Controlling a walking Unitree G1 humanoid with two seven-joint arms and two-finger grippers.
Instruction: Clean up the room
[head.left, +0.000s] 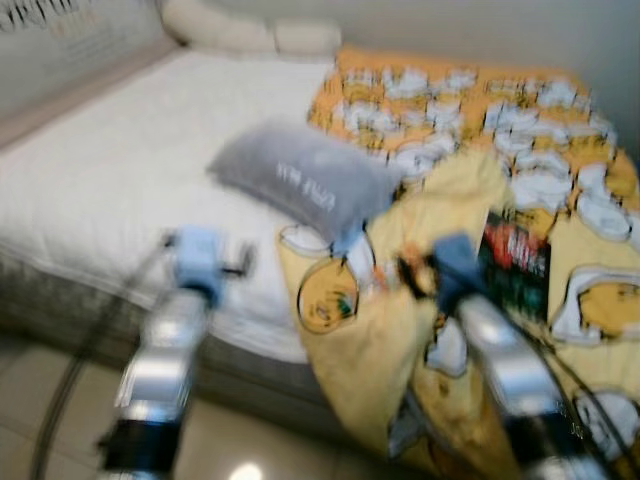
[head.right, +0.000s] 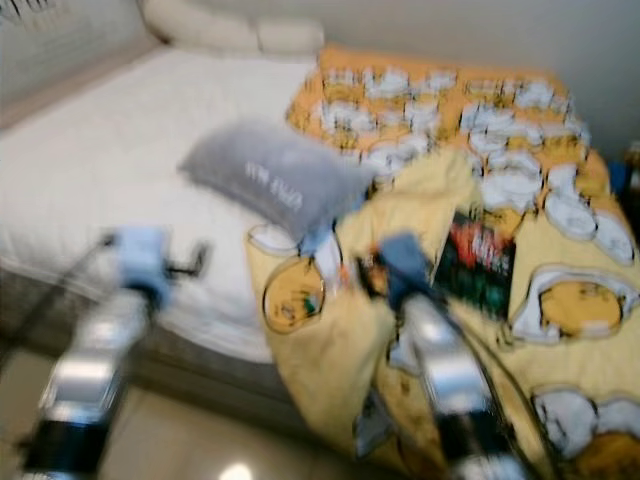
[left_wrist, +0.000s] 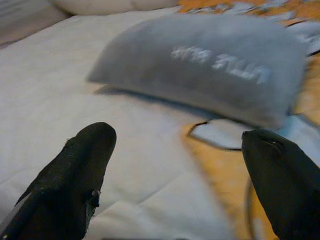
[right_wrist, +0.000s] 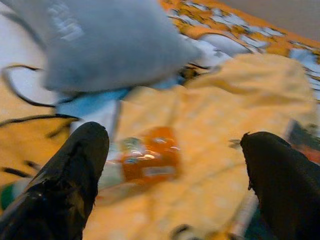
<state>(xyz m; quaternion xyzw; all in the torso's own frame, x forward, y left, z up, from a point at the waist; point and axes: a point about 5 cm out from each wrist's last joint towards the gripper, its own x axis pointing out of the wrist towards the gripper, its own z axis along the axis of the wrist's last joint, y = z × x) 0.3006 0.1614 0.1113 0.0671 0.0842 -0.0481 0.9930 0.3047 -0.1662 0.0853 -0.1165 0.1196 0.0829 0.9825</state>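
Grey pillow (head.left: 305, 183) on bed (head.left: 110, 170), left claw (left_wrist: 175, 170) and right claw (right_wrist: 170, 175) wide open, empty

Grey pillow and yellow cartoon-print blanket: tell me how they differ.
The grey pillow is plain apart from white lettering; the yellow cartoon-print blanket is covered in cartoon figures. The pillow is a compact, plump cushion, while the blanket is spread wide, rumpled and hangs over the bed's edge. The pillow lies partly on the blanket. Both are soft bedding on the white mattress.

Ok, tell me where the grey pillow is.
The grey pillow lies mid-bed in the eye views, straddling the white mattress and the yellow cartoon blanket, ahead of both tools.
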